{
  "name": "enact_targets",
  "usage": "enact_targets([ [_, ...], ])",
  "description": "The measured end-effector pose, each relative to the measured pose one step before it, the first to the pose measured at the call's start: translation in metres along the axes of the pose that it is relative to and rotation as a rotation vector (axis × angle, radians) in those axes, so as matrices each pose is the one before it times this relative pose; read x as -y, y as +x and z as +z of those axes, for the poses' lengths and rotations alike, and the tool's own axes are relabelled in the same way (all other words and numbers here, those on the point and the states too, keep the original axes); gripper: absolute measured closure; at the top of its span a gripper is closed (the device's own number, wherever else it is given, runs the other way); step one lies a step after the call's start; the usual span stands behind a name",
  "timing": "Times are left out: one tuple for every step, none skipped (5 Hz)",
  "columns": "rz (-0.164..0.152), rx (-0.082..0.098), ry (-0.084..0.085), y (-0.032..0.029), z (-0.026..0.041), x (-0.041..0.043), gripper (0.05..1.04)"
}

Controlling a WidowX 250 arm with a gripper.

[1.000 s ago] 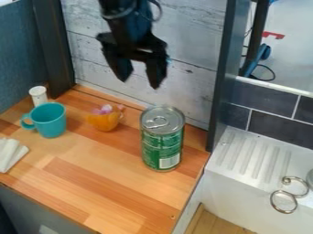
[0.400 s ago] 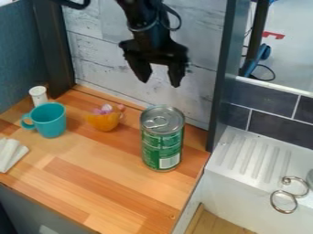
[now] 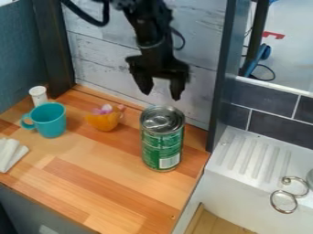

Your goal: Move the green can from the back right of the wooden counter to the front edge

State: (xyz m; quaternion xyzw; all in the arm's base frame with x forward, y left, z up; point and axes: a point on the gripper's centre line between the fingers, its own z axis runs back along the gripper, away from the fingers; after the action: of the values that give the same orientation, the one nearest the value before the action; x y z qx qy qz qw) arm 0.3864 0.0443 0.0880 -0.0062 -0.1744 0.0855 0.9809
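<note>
Keep the green can [image 3: 162, 148] upright on the surface [image 3: 110, 183] as your landmark; the empty end effector [image 3: 160, 93] hangs above it, fingers apart. Center them over its rim and straddle it squarely before closing.

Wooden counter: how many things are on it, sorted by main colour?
Green: 1, the tall can
Turquoise: 1, the mug
Orange: 1, the small container, counted as one with the pinkish bits at its top
White: 2, the small cylinder and the folded, cloth-like item
Total: 5
</note>
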Motion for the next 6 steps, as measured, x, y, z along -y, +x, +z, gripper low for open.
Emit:
enact_targets([
  [0.0032, 0.0005, 0.0133, -0.00024, -0.00576, -0.00123, 0.083],
  [-0.0199, -0.0465, -0.005, -0.01665, -0.00767, 0.00465, 0.083],
  [-0.0019, -0.0814, -0.0025, -0.02215, -0.00804, -0.00071, 0.083],
  [0.0011, -0.0325, -0.0302, -0.01012, 0.0107, 0.00379, 0.083],
  [-0.0306, -0.0522, 0.0075, -0.03002, 0.00537, -0.00202, 0.083],
  [-0.0349, -0.0277, -0.0231, -0.0315, 0.0026, 0.00298, 0.083],
])
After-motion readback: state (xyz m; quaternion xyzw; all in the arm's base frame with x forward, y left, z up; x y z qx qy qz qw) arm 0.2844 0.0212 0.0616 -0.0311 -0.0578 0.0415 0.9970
